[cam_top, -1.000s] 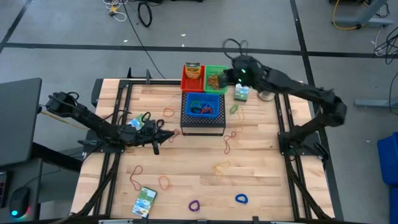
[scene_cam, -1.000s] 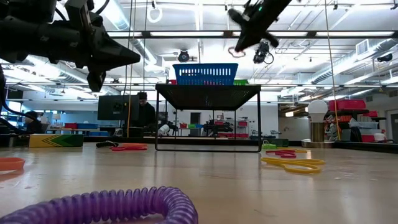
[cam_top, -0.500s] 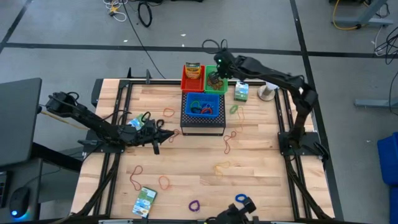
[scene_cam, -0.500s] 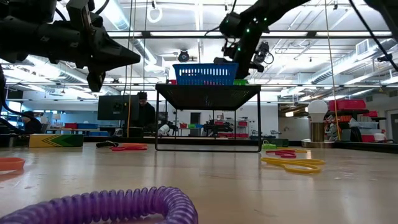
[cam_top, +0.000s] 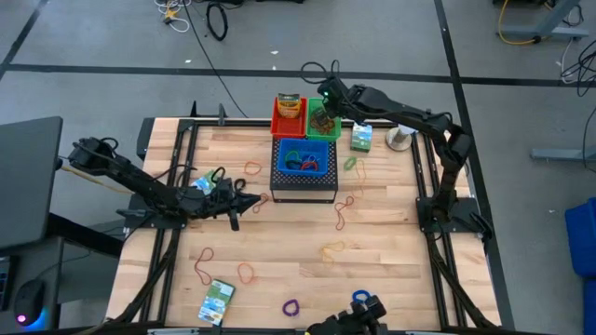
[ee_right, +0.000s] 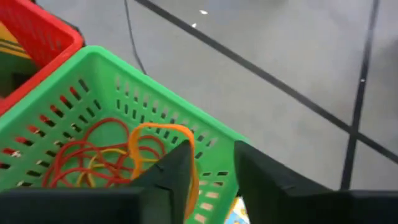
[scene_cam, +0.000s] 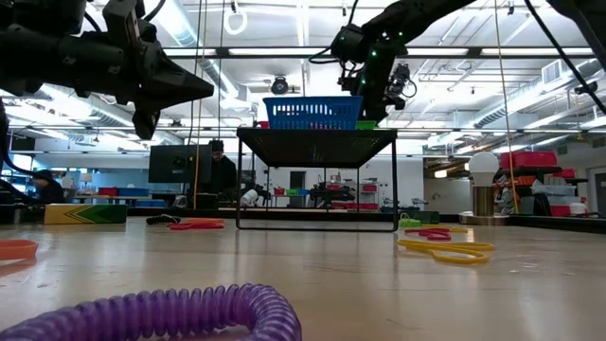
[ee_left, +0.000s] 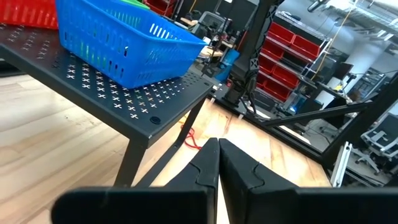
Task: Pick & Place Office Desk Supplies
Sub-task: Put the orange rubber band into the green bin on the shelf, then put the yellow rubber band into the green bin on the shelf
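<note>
1. Our right gripper (ee_right: 208, 165) hangs over the green basket (cam_top: 323, 118) at the 12 o'clock end of the table (cam_top: 391, 242), its fingers (ee_right: 171, 168) parted with a clear gap between them.
2. We see an orange rubber band (ee_right: 180, 149) draped beside one finger, hanging over the basket's wall; whether it touches the finger we cannot tell.
3. Inside the green basket lies a tangle of red and tan rubber bands (ee_right: 93, 155).
4. Just at 9 o'clock of it sits the red basket (cam_top: 289, 115); at 6 o'clock the blue basket (cam_top: 304, 158) rests on the black perforated stand (cam_top: 304, 186).
5. A green-white box (cam_top: 361, 139) lies at 3 o'clock of the green basket, near the white ball on its stand (cam_top: 400, 138).
6. Our left gripper (ee_left: 217, 158) waits at 9 o'clock of the black stand, fingers pressed together on nothing.
7. Loose bands (cam_top: 343, 212) scatter over the wood; toward 6 o'clock lie a second green-white box (cam_top: 216, 300), a purple loop (cam_top: 291, 306) and a blue loop (cam_top: 361, 298).
</note>
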`<action>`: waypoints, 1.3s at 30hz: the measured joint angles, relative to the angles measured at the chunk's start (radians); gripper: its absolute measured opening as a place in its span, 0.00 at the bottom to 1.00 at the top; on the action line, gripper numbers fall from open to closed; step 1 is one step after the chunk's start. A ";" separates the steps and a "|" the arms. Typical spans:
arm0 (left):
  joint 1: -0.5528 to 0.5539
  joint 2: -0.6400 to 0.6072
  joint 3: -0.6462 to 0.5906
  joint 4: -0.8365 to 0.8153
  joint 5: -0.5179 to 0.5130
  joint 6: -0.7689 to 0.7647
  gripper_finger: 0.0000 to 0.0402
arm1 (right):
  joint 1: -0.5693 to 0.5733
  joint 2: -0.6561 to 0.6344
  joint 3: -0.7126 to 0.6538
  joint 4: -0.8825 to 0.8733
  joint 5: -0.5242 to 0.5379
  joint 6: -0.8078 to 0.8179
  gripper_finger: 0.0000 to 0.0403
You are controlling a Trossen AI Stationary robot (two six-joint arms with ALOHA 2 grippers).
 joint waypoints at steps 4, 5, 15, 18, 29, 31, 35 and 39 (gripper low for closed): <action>0.000 0.000 0.000 0.000 -0.007 0.003 0.03 | 0.013 0.000 0.000 0.000 0.055 0.001 0.46; 0.000 0.000 0.000 0.000 -0.009 0.005 0.03 | 0.018 0.000 0.000 0.000 0.070 0.000 0.48; 0.000 0.000 0.000 -0.002 -0.018 0.006 0.03 | 0.054 -0.004 0.000 0.003 -0.006 0.045 0.68; 0.000 0.000 0.000 -0.009 -0.018 0.004 0.03 | 0.055 -0.017 0.000 0.001 -0.076 0.118 0.71; -0.002 0.000 0.000 -0.014 -0.014 -0.033 0.03 | 0.040 -0.079 0.000 0.005 -0.178 0.291 0.71; -0.001 0.000 0.000 -0.014 -0.014 -0.050 0.03 | 0.033 -0.097 0.000 0.012 -0.213 0.271 0.71; 0.023 0.000 0.000 -0.014 0.018 -0.073 0.03 | 0.027 -0.143 0.000 0.060 -0.312 0.157 0.61; 0.061 0.000 0.001 -0.010 0.088 -0.104 0.03 | 0.054 -0.217 0.000 0.082 -0.303 0.045 0.40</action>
